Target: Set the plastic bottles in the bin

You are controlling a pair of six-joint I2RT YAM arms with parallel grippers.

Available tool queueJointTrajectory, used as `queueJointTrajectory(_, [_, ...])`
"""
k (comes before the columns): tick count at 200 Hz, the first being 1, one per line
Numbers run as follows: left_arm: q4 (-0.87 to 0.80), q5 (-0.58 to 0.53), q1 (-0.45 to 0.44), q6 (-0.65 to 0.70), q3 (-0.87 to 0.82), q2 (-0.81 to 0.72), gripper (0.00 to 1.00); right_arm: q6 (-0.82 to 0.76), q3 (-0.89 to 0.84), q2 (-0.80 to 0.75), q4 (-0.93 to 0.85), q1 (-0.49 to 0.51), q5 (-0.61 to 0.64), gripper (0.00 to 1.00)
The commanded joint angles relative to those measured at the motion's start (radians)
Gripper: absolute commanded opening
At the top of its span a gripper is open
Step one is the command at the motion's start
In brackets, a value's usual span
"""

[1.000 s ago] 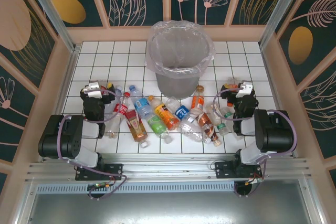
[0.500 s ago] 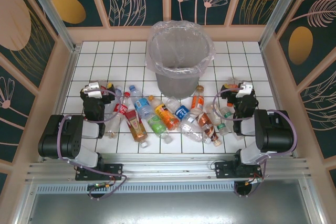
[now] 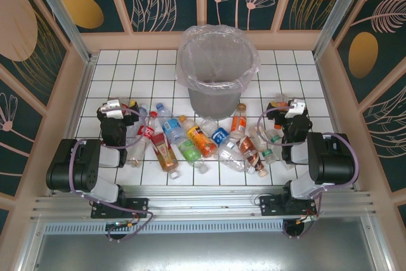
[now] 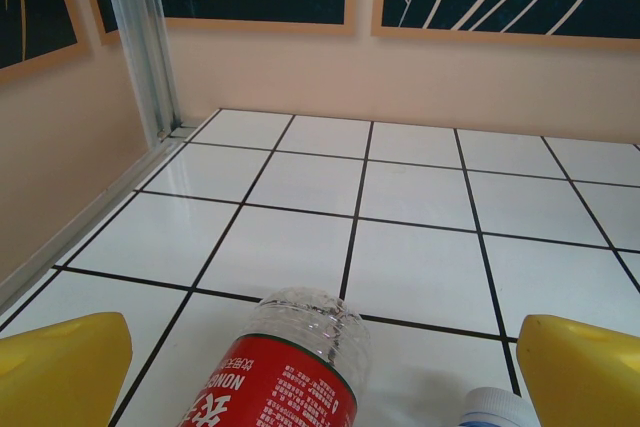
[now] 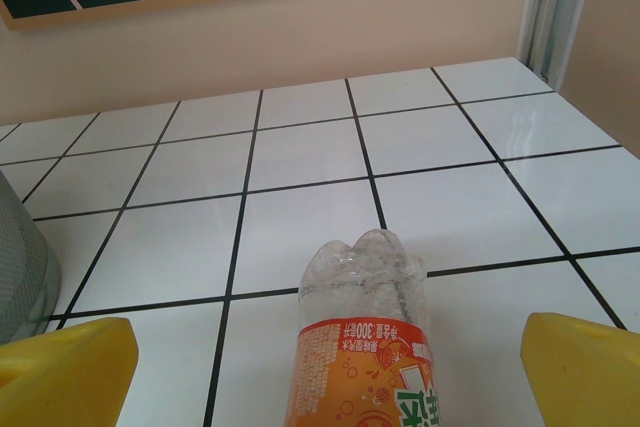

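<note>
While the plastic bottles (image 3: 202, 141) lie scattered on their sides across the near half of the white tiled table (image 3: 127, 68), the bin (image 3: 212, 101) stands upright behind them at the middle of the far side, its clear bag folded over the rim and no bottle visible inside it. Most bottles form a loose row between the two arms, with red, brown, blue, green and orange labels showing from above, and one orange-labelled bottle (image 3: 238, 120) lies just in front of the bin's base. The left gripper (image 4: 325, 367) sits low at the left end of the row with its yellow fingers spread wide and nothing clamped; a red-labelled bottle (image 4: 290, 377) lies on the tiles between them, base pointing away, clear of both fingers, and a pale cap (image 4: 495, 409) shows just inside the right-hand finger. The right gripper (image 5: 325, 372) sits at the right end of the row, likewise wide open and holding nothing, with an orange-labelled bottle's clear base (image 5: 365, 272) between its fingers and apart from each; the bin's grey wall shows at the left edge of that wrist view.
</note>
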Motion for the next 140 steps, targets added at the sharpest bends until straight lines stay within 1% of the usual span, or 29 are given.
queueJointTrajectory(1, [0.010,0.012,0.006,-0.012,0.006,0.004,0.99,0.010,0.010,0.004,0.015,0.004,-0.007,0.99])
queueJointTrajectory(120, [0.015,0.013,0.005,-0.011,0.002,0.001,0.99,0.010,0.011,0.005,0.016,0.003,-0.007,0.99])
queueJointTrajectory(140, [-0.004,0.052,0.006,0.002,0.005,-0.017,0.98,0.019,0.007,-0.010,0.009,0.007,0.024,0.99])
